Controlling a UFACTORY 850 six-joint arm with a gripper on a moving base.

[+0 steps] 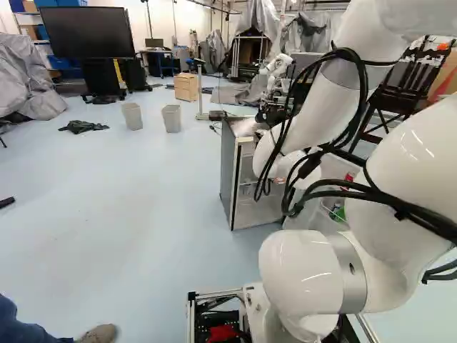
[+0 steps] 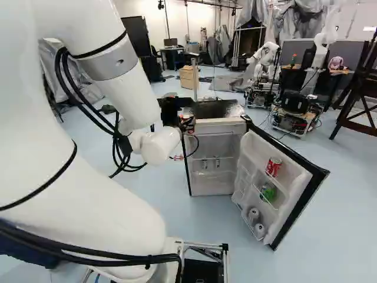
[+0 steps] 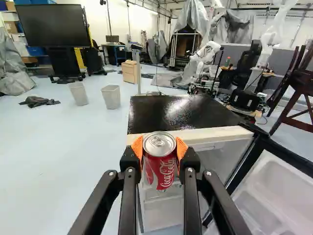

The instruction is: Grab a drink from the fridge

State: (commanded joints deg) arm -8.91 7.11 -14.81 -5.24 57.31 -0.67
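In the right base view my gripper [image 2: 184,122] shows at the front of the fridge top, partly hidden by the wrist. The wrist view has the gripper [image 3: 159,150] shut on a red drink can [image 3: 160,164], orange pads on both sides of it. The can is upright, its silver lid facing up, in front of the fridge's top edge. The small fridge [image 2: 212,159] stands with its door [image 2: 281,177] swung wide. On the door racks are another red can [image 2: 273,167], a green can [image 2: 268,191] and silver-ended cans [image 2: 254,216] lower down.
The fridge's black top [image 3: 181,111] lies just beyond the held can, the open door to one side. Farther off are two grey bins [image 1: 171,118], a wooden box [image 1: 186,86] and another robot [image 2: 265,59]. A person's shoe [image 1: 98,334] shows at the left base view's foot.
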